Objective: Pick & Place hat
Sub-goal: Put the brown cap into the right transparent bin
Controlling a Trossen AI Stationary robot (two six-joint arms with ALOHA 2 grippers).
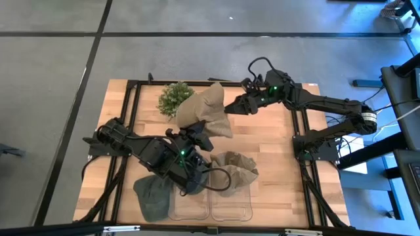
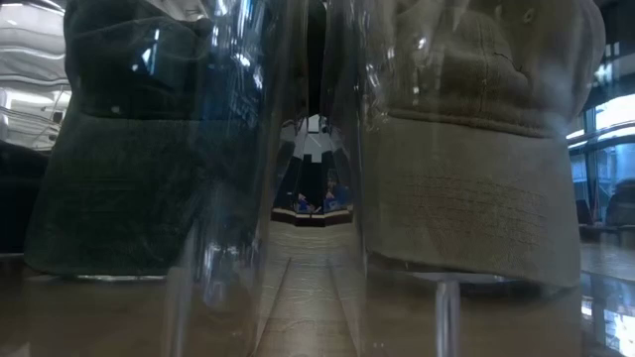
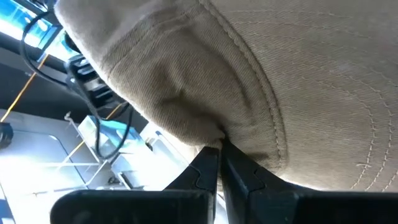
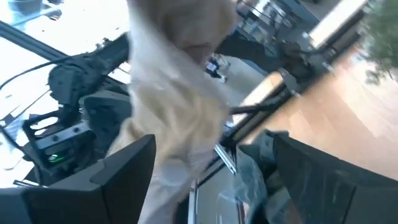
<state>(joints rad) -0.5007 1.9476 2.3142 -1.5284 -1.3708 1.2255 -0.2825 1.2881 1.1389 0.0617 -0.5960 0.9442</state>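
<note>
A tan hat (image 1: 205, 111) is held up above the table's middle, beside a small green plant (image 1: 174, 98). My left gripper (image 1: 202, 136) is shut on its near side; in the left wrist view the hat (image 3: 249, 81) fills the picture above the gripper (image 3: 219, 149). My right gripper (image 1: 227, 105) is open at the hat's right end, its fingers standing either side of the blurred cloth (image 4: 177, 106). A second tan hat (image 1: 233, 169) and a dark green hat (image 1: 154, 195) lie near the table's near edge by the clear bins (image 1: 211, 206). My left gripper pinches the tan hat's stitched edge (image 3: 214, 134) between its two shut fingers (image 3: 202, 171), coming from the near side and below. The hat rises above the fingers, clear of the table. My right gripper's open fingers flank the cloth; whether they touch it I cannot tell.
Two clear bins stand at the near edge; through them the low view shows the dark hat (image 2: 139, 149) and the other tan hat (image 2: 476, 149). The plant stands at the far left of the board. Black frame rails (image 1: 131, 118) run along both sides.
</note>
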